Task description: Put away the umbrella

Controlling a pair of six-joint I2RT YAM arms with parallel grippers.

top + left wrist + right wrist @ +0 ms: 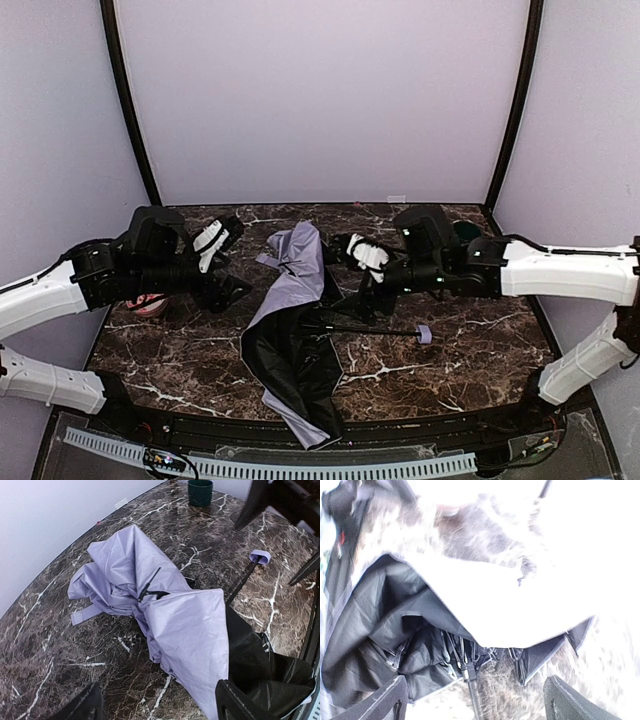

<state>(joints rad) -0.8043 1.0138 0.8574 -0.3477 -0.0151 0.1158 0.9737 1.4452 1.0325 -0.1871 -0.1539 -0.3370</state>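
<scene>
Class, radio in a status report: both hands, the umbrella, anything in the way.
Left hand open, right hand open. Umbrella lies loose on table, unheld. Green cup well clear.

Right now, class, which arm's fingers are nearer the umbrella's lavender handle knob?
Right. The right fingers hover just behind the shaft near the handle knob; the left fingers lie across the crumpled canopy from it.

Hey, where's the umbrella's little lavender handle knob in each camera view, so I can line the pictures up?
Top external: the handle knob lies right of centre, a little below the middle.
Left wrist: the handle knob is at the upper right.
Right wrist: not in it; the picture cuts off before the knob.
Shared landmark: the black shaft, seen in all three views and leading to the knob.
</scene>
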